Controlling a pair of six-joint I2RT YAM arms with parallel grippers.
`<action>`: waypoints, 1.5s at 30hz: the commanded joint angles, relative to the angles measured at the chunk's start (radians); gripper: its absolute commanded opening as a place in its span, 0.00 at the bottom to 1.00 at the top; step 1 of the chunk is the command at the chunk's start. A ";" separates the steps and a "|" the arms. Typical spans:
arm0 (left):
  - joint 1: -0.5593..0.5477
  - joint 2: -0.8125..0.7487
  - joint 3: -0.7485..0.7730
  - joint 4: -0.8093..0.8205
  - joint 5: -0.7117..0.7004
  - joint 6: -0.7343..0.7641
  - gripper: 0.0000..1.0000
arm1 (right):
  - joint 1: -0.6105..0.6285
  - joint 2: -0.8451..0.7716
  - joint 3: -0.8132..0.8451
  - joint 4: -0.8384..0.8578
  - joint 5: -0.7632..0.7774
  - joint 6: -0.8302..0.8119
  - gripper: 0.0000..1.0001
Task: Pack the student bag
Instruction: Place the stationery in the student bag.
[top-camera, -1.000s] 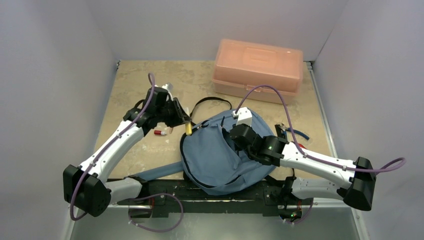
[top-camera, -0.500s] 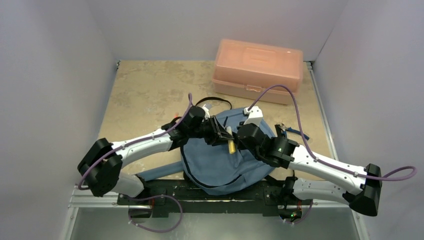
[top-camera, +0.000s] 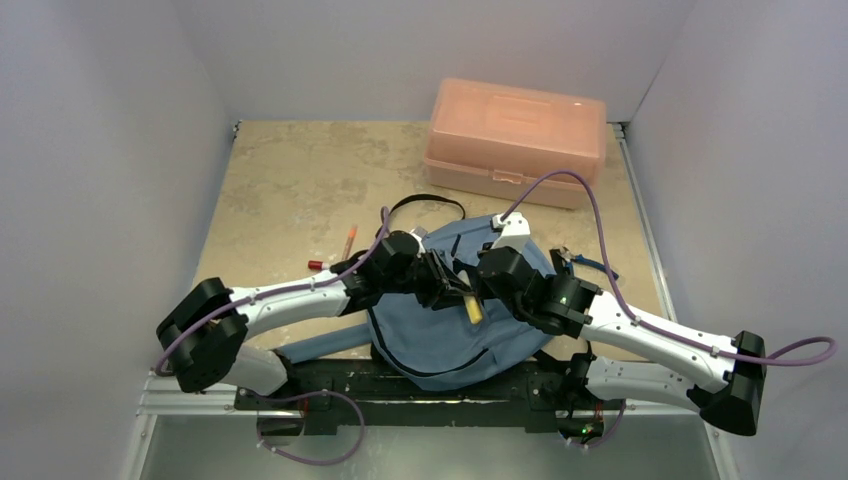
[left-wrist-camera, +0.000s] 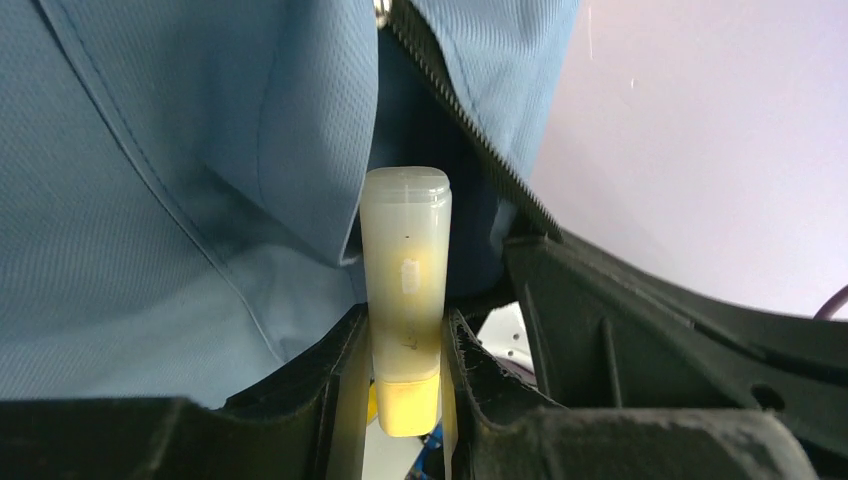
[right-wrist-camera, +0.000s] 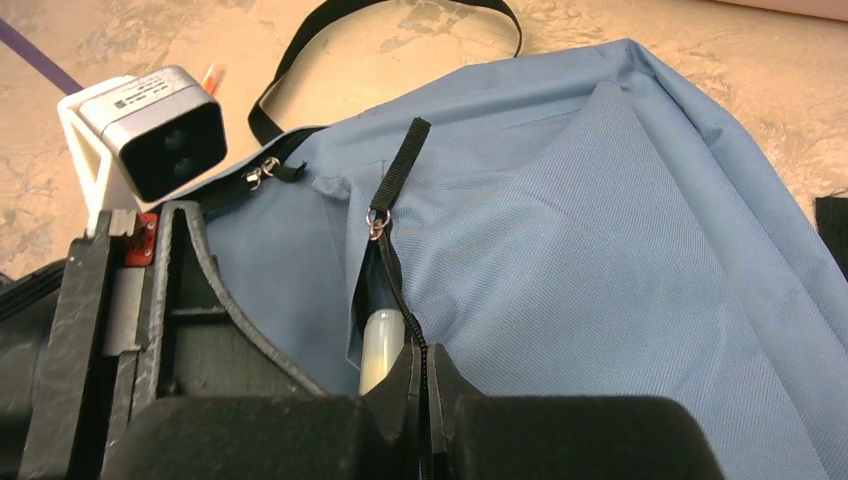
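Note:
The student bag (top-camera: 430, 335), a soft blue-grey backpack, lies at the near middle of the table. My left gripper (top-camera: 452, 292) is shut on a yellow stick with a cloudy cap (top-camera: 473, 308), over the bag. In the left wrist view the stick (left-wrist-camera: 405, 280) sits between my fingers (left-wrist-camera: 330, 375), its cap at the dark zipper opening (left-wrist-camera: 470, 135) of the bag (left-wrist-camera: 150, 200). My right gripper (right-wrist-camera: 422, 385) is shut on the bag's zipper edge (right-wrist-camera: 395, 285) and holds it up. The stick's cap (right-wrist-camera: 380, 345) shows just inside the gap. In the top view my right gripper (top-camera: 482, 280) meets the left one.
A salmon-pink plastic box (top-camera: 515, 140) stands at the back right. A pen with a red cap (top-camera: 345, 243) and a small red piece (top-camera: 316, 264) lie left of the bag. A black strap (top-camera: 425, 203) loops behind it; a wide blue strap (top-camera: 320, 342) trails to the near left.
My left gripper has carried the yellow stick from the table left of the bag to the zipper opening. My right gripper has turned slightly, still pinching the bag's edge.

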 joint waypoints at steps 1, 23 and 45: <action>-0.011 -0.025 -0.017 0.021 0.000 -0.004 0.00 | 0.003 -0.015 0.021 0.088 0.028 -0.001 0.00; 0.096 0.155 0.233 -0.172 -0.018 0.020 0.06 | 0.003 -0.003 0.026 0.104 -0.020 -0.014 0.00; 0.021 0.192 0.391 -0.421 -0.052 -0.048 0.46 | 0.003 -0.042 -0.003 0.112 -0.032 -0.022 0.00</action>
